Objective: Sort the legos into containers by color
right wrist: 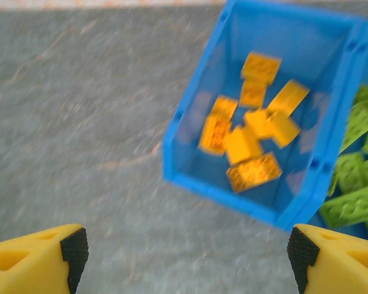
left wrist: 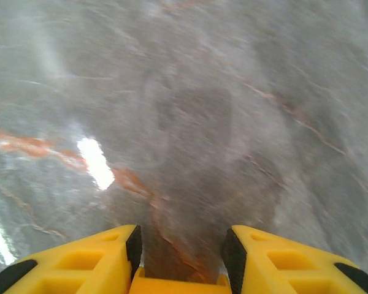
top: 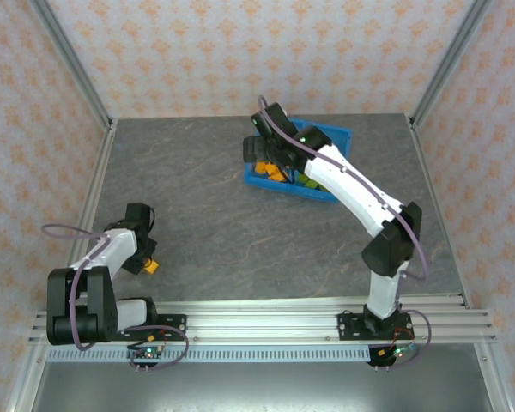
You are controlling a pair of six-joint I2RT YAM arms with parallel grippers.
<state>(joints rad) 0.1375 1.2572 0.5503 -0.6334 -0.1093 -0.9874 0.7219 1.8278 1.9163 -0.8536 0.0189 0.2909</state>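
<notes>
Sorting appeared nearly complete: orange legos (right wrist: 251,141) lay in one compartment of the blue bin (right wrist: 178,116), green legos (right wrist: 356,184) in the adjacent one; right fingers (right wrist: 37,257) hung spread above it; left fingers (left wrist: 80,263) pinched a remaining orange lego (top: 152,266) near the surface (top: 206,215), well apart from the bin.

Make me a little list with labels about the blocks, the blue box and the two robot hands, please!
Box: bright blue plastic bin, two compartments side by side
One compartment: orange studded plastic bricks, in a loose heap
Other compartment: green studded plastic bricks
Right gripper: jaws wide open, holding nothing, above the grey marbled tabletop just beside the bin
Left gripper: low over the tabletop, far from the bin; jaws a little apart, with an orange brick between them
</notes>
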